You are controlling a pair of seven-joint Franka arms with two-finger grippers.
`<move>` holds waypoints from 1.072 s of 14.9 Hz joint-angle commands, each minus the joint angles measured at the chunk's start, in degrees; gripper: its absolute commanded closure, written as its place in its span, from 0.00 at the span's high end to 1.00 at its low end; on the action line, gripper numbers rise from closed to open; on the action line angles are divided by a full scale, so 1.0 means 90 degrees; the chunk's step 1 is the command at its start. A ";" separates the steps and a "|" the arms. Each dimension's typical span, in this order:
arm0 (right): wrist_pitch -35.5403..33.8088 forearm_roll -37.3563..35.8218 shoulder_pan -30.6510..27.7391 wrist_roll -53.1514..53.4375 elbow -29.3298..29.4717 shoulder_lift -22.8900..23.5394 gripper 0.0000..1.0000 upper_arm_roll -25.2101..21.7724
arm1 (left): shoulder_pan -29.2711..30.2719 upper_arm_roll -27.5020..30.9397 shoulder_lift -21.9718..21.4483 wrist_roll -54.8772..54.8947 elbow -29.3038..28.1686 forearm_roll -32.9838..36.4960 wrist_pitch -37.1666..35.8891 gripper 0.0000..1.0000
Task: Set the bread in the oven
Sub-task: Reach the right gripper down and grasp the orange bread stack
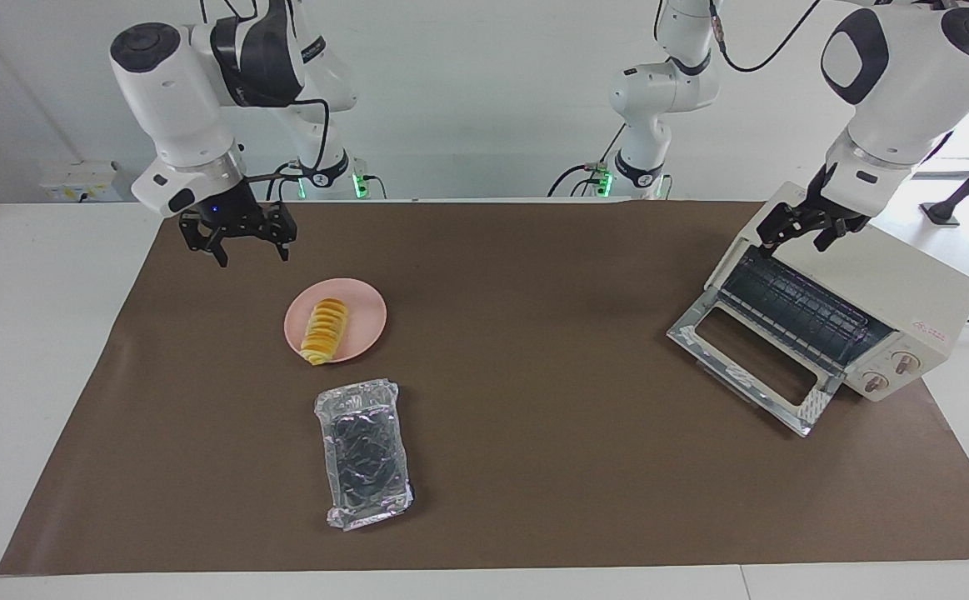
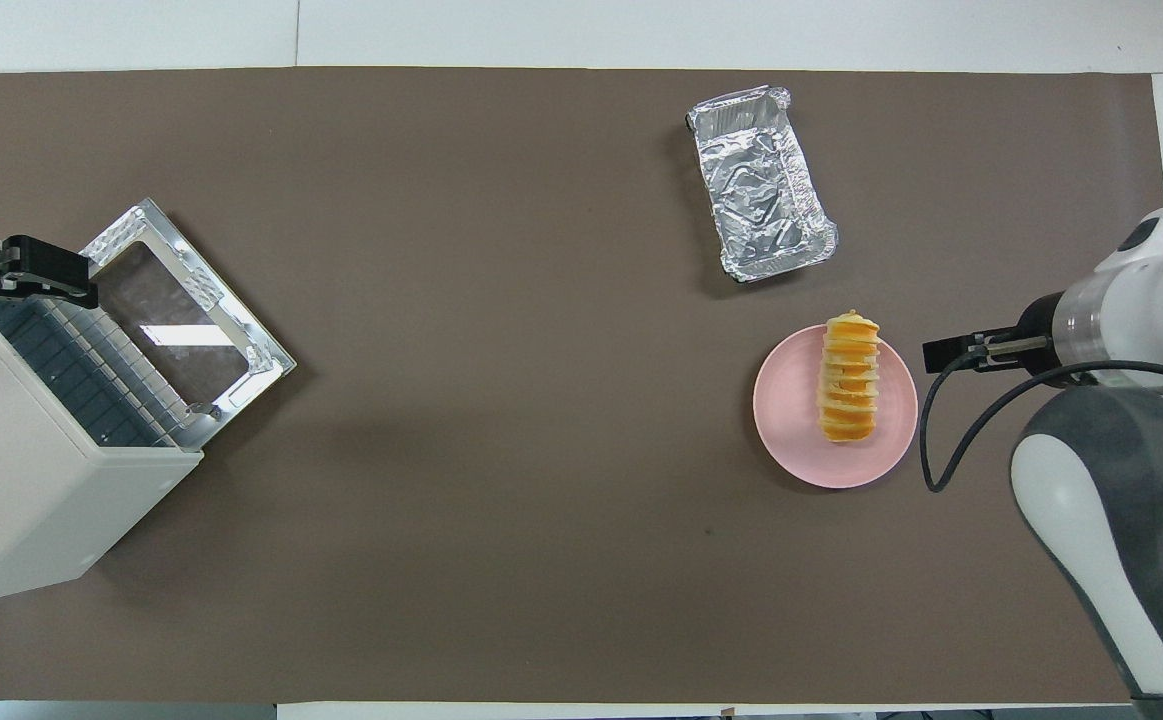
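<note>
The yellow-orange ridged bread [image 1: 324, 331] lies on a round pink plate [image 1: 370, 310] toward the right arm's end of the table; it also shows in the overhead view [image 2: 849, 378]. My right gripper [image 1: 252, 252] hangs open and empty over the brown mat beside the plate [image 2: 791, 405], not touching it. The cream-white oven [image 1: 909, 283] stands at the left arm's end with its glass door [image 1: 751, 358] dropped open and the wire rack showing. My left gripper [image 1: 799, 237] is open and empty over the oven's top front edge, seen from overhead [image 2: 46, 282] at the oven [image 2: 21, 500].
A crinkled silver foil tray [image 1: 365, 454] lies empty on the mat, farther from the robots than the plate, also in the overhead view [image 2: 761, 185]. The brown mat [image 1: 534, 375] covers the table between plate and oven.
</note>
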 commanded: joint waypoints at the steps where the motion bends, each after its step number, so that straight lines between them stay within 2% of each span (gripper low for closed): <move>1: 0.0984 0.0008 0.0078 0.0400 -0.0680 0.0108 1.00 0.0031 | 0.0012 0.0017 -0.0109 -0.0044 -0.0056 -0.0069 -0.0058 1.00; 5: 0.2207 0.0018 0.0595 0.1229 -0.1161 0.0518 1.00 0.0031 | 0.0012 0.0017 -0.0119 -0.0044 -0.0056 -0.0069 -0.0068 1.00; 8: 0.2870 0.0018 0.0636 0.1241 -0.1355 0.0773 1.00 0.0031 | 0.0012 0.0017 -0.0109 -0.0044 -0.0056 -0.0069 -0.0068 1.00; 16: 0.3273 0.0018 0.0617 0.1260 -0.1483 0.1036 1.00 0.0022 | 0.0012 0.0017 -0.0109 -0.0044 -0.0056 -0.0069 -0.0058 1.00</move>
